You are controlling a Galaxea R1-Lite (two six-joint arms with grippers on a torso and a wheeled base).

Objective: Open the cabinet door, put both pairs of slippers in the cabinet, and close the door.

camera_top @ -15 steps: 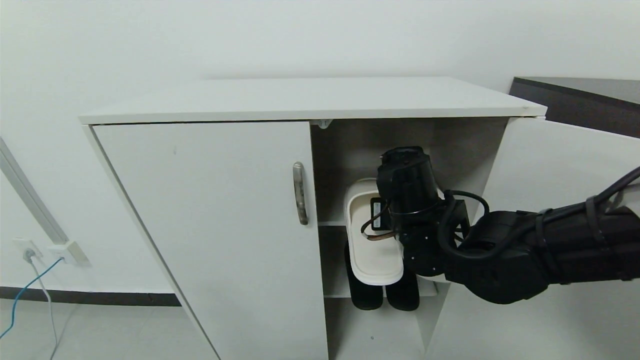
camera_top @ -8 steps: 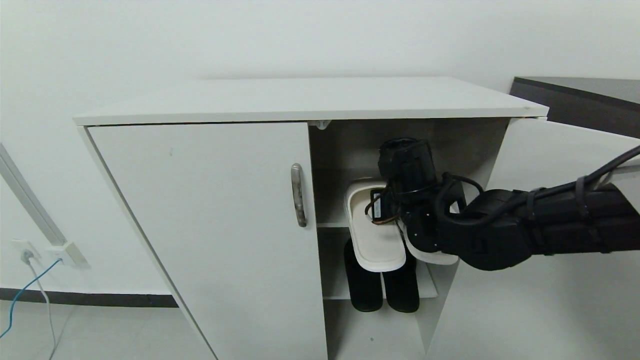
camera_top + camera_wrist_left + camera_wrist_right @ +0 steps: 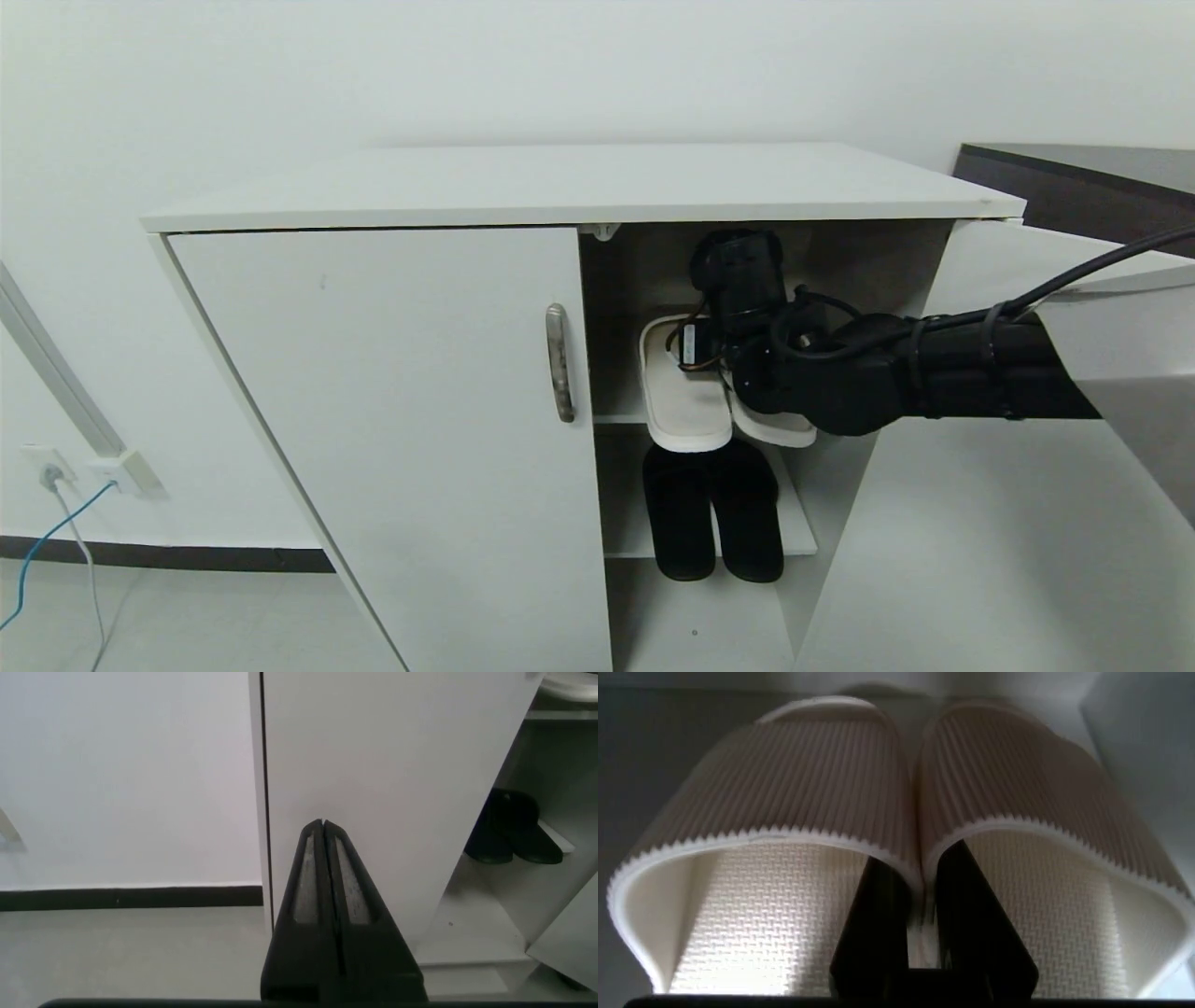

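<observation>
Cabinet [image 3: 560, 187]: white, against the wall; left door [image 3: 373, 420] shut, with a metal handle [image 3: 558, 362]; right door [image 3: 971, 541] swung open.
White slippers [image 3: 686, 401]: side by side at the upper shelf [image 3: 616, 417], heels overhanging its front edge; they probably rest on it, but the contact is hidden.
Right gripper [image 3: 923, 924]: inside the cabinet, its fingers pinching together the adjoining inner walls of the two white slippers.
Black slippers [image 3: 714, 509]: paired on the lower shelf [image 3: 798, 537], directly below the white pair.
Left gripper [image 3: 323, 887]: outside, facing the left door, fingers pressed together on nothing.
</observation>
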